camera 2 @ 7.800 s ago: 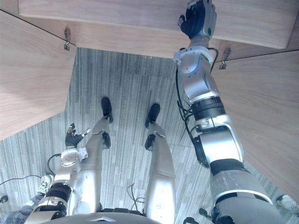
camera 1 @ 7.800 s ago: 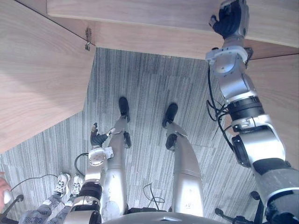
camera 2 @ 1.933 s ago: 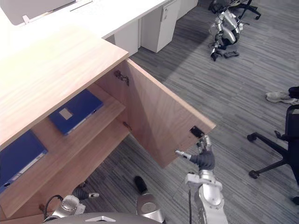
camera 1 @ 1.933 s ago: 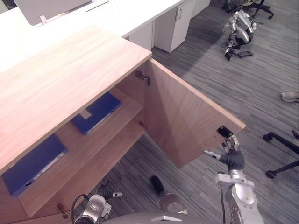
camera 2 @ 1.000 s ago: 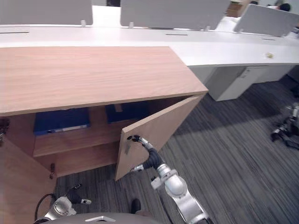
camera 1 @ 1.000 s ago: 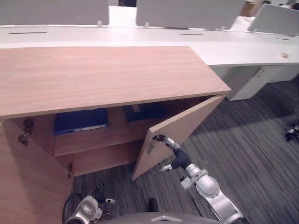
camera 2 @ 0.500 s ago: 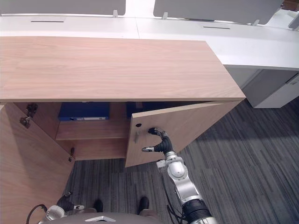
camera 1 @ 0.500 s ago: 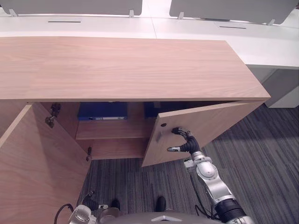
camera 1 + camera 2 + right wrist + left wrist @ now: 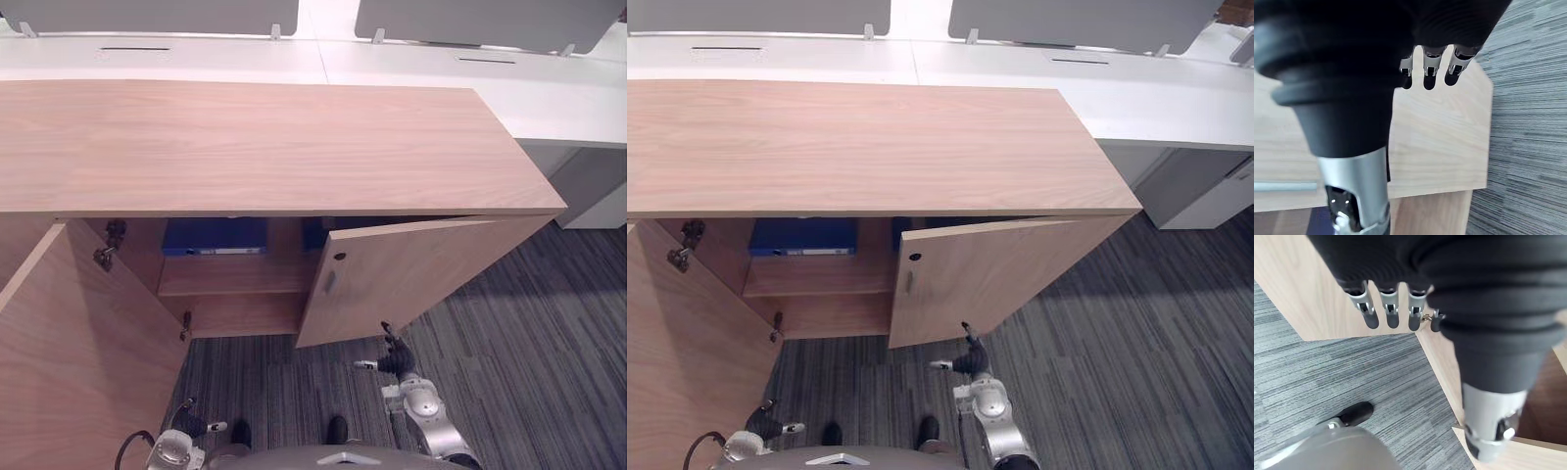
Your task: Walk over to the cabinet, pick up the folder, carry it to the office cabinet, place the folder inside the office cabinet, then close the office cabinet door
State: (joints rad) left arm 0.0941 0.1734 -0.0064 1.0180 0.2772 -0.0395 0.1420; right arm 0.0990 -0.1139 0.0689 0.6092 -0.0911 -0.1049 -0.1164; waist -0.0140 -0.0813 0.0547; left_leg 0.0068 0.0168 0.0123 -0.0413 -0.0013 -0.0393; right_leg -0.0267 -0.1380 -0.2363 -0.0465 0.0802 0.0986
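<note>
The wooden office cabinet (image 9: 255, 147) stands before me with both doors off their closed position. Its left door (image 9: 69, 343) swings wide toward me; its right door (image 9: 411, 279) hangs slightly ajar. A blue folder (image 9: 216, 237) lies on the upper shelf, and a second dark blue folder (image 9: 313, 233) shows partly behind the right door. My right hand (image 9: 394, 360) hangs open just in front of the right door, not touching it. My left hand (image 9: 764, 426) is low by my side, open and empty, next to the left door (image 9: 1312, 298).
White desks (image 9: 549, 88) with grey partition screens (image 9: 490, 20) run behind the cabinet. Grey striped carpet (image 9: 529, 352) spreads to the right. The open left door takes up the room at my left.
My right hand has moved back from the right door's outer face, near its handle. The door still stands slightly ajar. The left hand is still open.
</note>
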